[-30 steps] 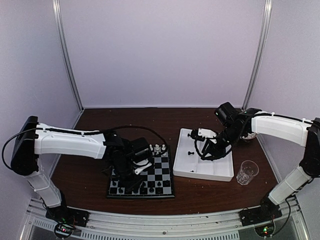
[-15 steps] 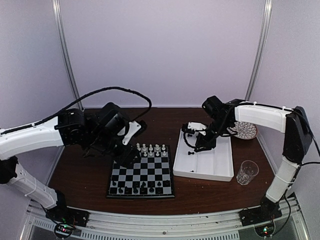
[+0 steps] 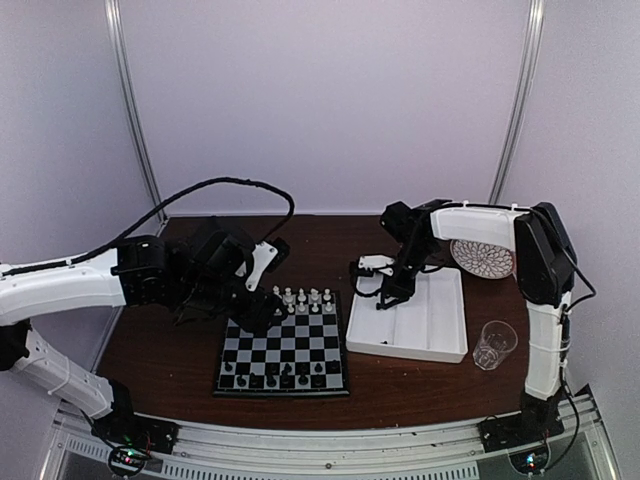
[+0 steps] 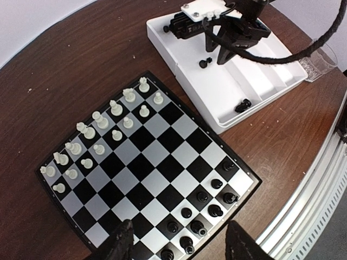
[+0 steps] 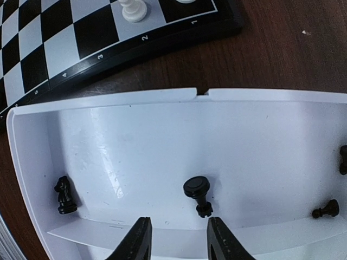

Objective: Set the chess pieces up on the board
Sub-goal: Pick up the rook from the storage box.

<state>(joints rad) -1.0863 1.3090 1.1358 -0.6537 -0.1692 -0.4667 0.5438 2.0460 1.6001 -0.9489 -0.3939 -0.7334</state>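
The board (image 3: 283, 352) lies in front of the left arm. White chess pieces (image 4: 102, 120) fill two rows along its far side, and several black ones (image 4: 209, 203) stand along its near edge. My left gripper (image 3: 258, 306) hangs open high above the board's far left corner, its jaws (image 4: 181, 245) holding nothing. My right gripper (image 3: 384, 290) is open, low over the left end of the white tray (image 5: 135, 141). A black rook (image 5: 198, 196) lies on its side there, just ahead of the fingertips (image 5: 142, 230). A black knight (image 5: 65, 195) lies nearer the tray's front edge.
More black pieces (image 5: 327, 208) lie further along the tray (image 3: 432, 335). A clear plastic cup (image 3: 494, 343) stands right of the tray and a round patterned plate (image 3: 482, 257) behind it. The metal rail runs along the table's near edge.
The left arm rose off the board and drew back towards the far left, its jaws opening. The right arm swung left to the tray's left end.
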